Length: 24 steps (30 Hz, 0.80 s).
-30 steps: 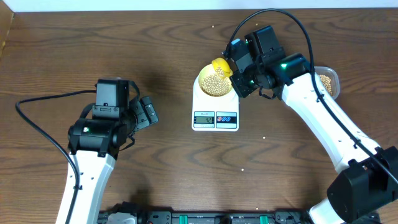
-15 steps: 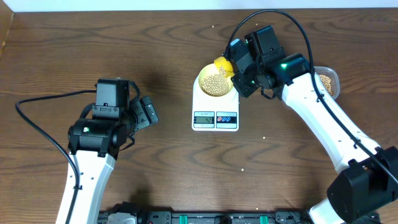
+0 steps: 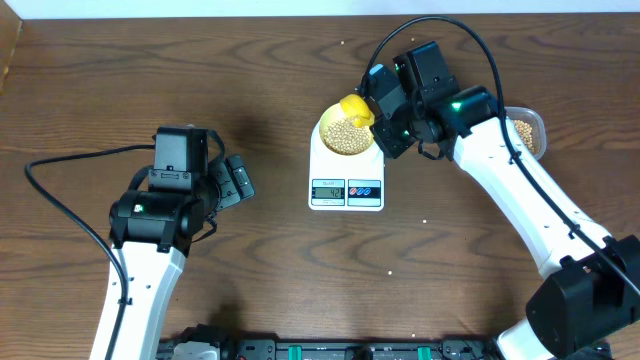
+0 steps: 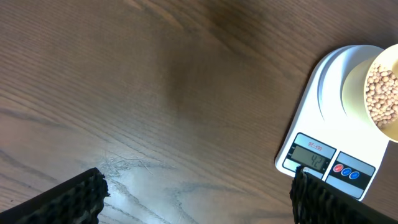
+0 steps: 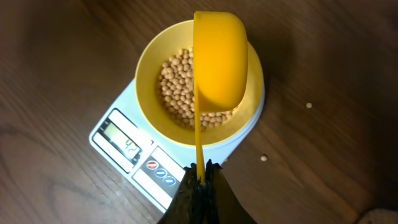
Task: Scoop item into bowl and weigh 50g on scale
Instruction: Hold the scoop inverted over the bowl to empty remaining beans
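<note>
A pale-yellow bowl (image 3: 341, 134) (image 5: 152, 68) (image 4: 387, 93) holding tan beans (image 5: 177, 87) (image 3: 345, 138) sits on the white scale (image 3: 346, 190) (image 5: 124, 146) (image 4: 329, 158). My right gripper (image 5: 201, 171) (image 3: 385, 108) is shut on the thin handle of a bright yellow scoop (image 5: 219, 59) (image 3: 355, 107), which is tipped on its side over the bowl. My left gripper (image 4: 199, 199) (image 3: 235, 182) hangs open and empty over bare table to the left of the scale.
A clear container (image 3: 527, 133) of beans stands at the right, behind the right arm. A few loose beans (image 5: 309, 105) lie on the wooden table (image 3: 270, 260) near the scale. Cables loop along the two arms.
</note>
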Each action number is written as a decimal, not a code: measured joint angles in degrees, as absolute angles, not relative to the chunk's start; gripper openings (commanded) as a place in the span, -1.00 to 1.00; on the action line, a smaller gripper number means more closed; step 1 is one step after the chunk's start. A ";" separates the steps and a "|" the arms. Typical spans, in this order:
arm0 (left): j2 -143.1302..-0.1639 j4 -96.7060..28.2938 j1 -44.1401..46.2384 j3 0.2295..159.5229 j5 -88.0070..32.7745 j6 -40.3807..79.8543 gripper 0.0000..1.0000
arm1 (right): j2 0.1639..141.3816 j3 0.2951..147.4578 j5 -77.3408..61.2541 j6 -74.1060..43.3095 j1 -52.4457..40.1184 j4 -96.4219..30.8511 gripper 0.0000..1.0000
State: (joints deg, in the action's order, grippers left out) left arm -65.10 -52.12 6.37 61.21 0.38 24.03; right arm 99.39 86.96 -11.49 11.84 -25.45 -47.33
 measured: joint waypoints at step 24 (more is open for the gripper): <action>-65.10 -52.14 6.37 61.21 0.38 24.03 0.92 | 99.39 86.96 -12.45 8.14 -25.45 -47.29 -0.98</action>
